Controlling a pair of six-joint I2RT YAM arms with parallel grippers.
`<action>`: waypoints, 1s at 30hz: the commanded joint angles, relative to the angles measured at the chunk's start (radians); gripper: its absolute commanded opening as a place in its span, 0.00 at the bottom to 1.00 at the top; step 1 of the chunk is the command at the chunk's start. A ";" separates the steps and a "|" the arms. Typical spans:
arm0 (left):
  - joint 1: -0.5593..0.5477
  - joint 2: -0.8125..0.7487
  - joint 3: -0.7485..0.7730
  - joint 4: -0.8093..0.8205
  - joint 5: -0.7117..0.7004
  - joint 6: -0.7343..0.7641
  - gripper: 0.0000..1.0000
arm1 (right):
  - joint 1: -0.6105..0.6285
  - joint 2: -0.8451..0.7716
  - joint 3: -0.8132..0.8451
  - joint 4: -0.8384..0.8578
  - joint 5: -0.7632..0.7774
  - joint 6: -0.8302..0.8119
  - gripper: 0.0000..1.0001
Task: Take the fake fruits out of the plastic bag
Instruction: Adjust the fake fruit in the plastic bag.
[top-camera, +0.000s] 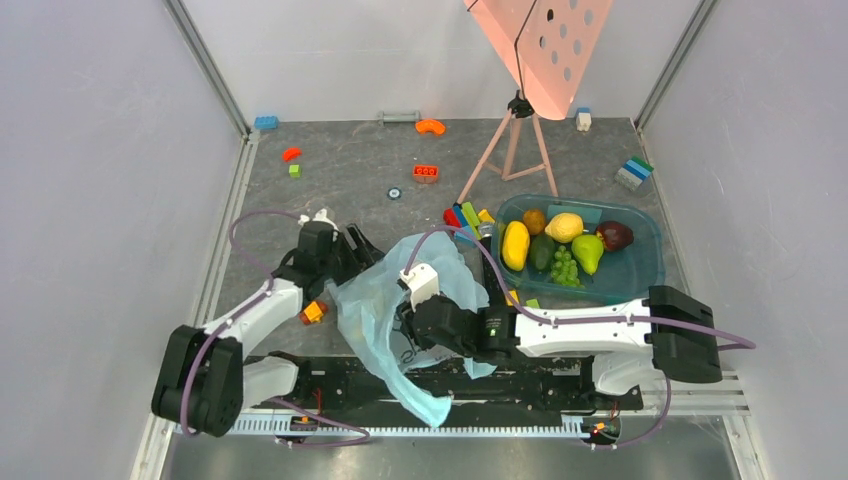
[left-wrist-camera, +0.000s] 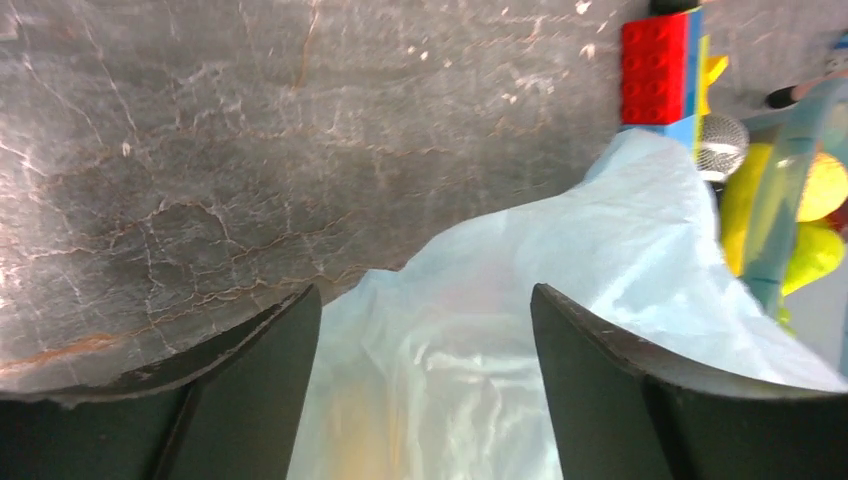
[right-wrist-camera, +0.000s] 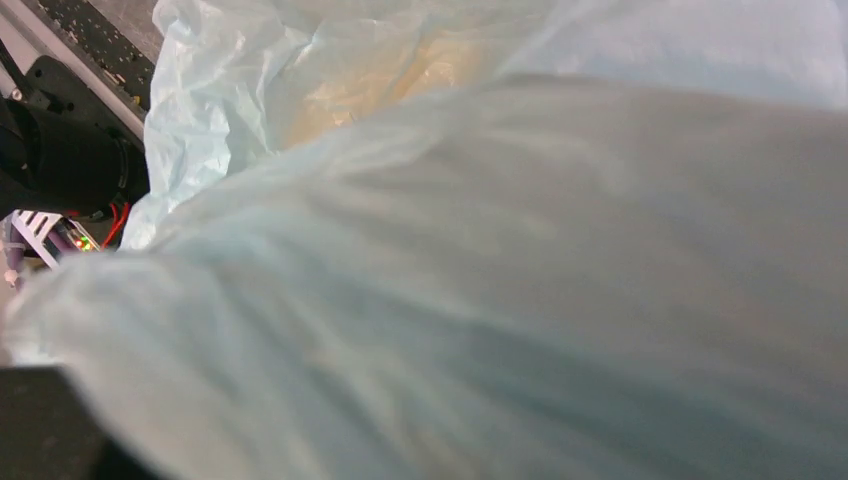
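The light blue plastic bag (top-camera: 385, 305) lies crumpled at the near middle, between my two grippers. My left gripper (top-camera: 358, 262) is open at the bag's left edge, and bag film (left-wrist-camera: 520, 300) lies between its fingers (left-wrist-camera: 270, 360). My right gripper (top-camera: 412, 330) is pushed into the bag from the right. In the right wrist view the bag (right-wrist-camera: 500, 280) covers most things and hides the fingers. A yellow-orange tint (right-wrist-camera: 390, 70) shows through the film; I cannot tell what it is. A lemon (top-camera: 565, 227), pear (top-camera: 587, 252), maroon fruit (top-camera: 614, 235) and small orange (top-camera: 534, 221) lie in the teal tub (top-camera: 645, 262).
The tub also holds a yellow fruit (top-camera: 515, 245), a dark green one and grapes. Toy bricks (top-camera: 465, 215) stand by the tub's left end, a red brick (top-camera: 426, 172) further back, a small orange piece (top-camera: 313, 312) by the left arm. A pink panel on a tripod (top-camera: 515, 150) stands behind.
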 joint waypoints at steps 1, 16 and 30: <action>0.008 -0.102 0.066 -0.104 -0.043 0.003 0.86 | -0.017 0.026 -0.016 0.097 -0.040 0.017 0.43; 0.011 -0.407 0.033 -0.415 -0.164 0.013 0.88 | -0.056 0.004 -0.112 0.212 -0.084 0.035 0.44; 0.011 -0.439 -0.120 -0.352 -0.129 -0.022 0.35 | -0.102 0.041 -0.167 0.282 -0.092 0.054 0.49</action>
